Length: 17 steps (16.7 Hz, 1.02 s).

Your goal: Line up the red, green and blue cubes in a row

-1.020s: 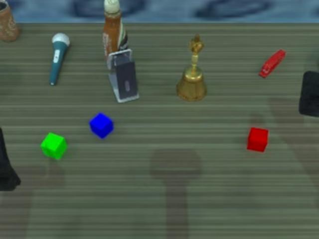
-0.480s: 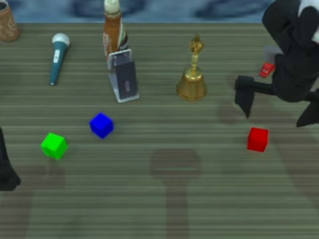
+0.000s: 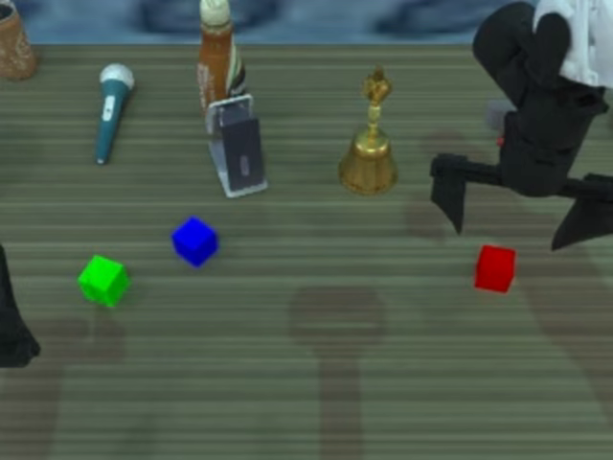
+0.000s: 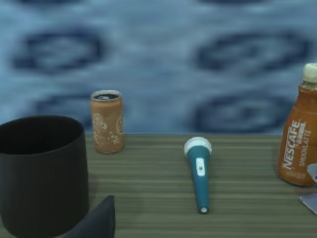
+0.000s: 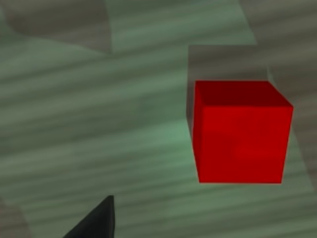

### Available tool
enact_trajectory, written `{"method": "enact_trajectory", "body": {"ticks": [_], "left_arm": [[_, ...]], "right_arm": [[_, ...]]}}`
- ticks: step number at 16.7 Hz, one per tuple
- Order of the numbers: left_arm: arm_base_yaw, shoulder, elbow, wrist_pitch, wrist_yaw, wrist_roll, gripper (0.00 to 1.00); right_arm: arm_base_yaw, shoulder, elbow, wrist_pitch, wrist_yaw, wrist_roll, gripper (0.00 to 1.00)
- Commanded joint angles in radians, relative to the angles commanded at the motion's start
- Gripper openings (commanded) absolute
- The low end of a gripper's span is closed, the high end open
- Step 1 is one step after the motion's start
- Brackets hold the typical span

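The red cube (image 3: 495,268) rests on the table's right half and fills much of the right wrist view (image 5: 240,134). My right gripper (image 3: 512,218) hovers just behind it, open, jaws spread wide and empty. One dark fingertip (image 5: 101,218) shows in the right wrist view, apart from the cube. The blue cube (image 3: 194,241) and the green cube (image 3: 103,280) lie close together at the left. My left arm (image 3: 13,326) is parked at the left edge; a single fingertip (image 4: 99,218) shows far off centre in its wrist view, with nothing held.
Along the back stand a can (image 3: 13,43), a teal microphone (image 3: 112,111), a brown bottle (image 3: 215,59), a grey stand (image 3: 239,146) and a brass bell (image 3: 370,144). The right arm covers nearly all of the narrow red stapler-like object.
My right arm has swung in from the right edge and shifted left and forward, its open jaws closing in on the red cube. The cubes and the left arm have not moved.
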Motion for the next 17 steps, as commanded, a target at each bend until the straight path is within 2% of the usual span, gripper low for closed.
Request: {"method": "enact_trajectory", "body": {"ticks": [4, 11, 16, 17], "left_arm": [[0.000, 0.000, 0.000, 0.000, 0.000, 0.000, 1.00], [0.000, 0.000, 0.000, 0.000, 0.000, 0.000, 1.00], [0.000, 0.000, 0.000, 0.000, 0.000, 0.000, 1.00], [0.000, 0.000, 0.000, 0.000, 0.000, 0.000, 1.00]], "right_arm": [[-0.003, 0.016, -0.028, 0.042, 0.000, -0.003, 1.00], [0.001, 0.127, -0.163, 0.293, 0.001, 0.003, 1.00], [0.002, 0.134, -0.171, 0.305, 0.001, 0.003, 1.00], [0.002, 0.134, -0.171, 0.305, 0.001, 0.003, 0.92]]}}
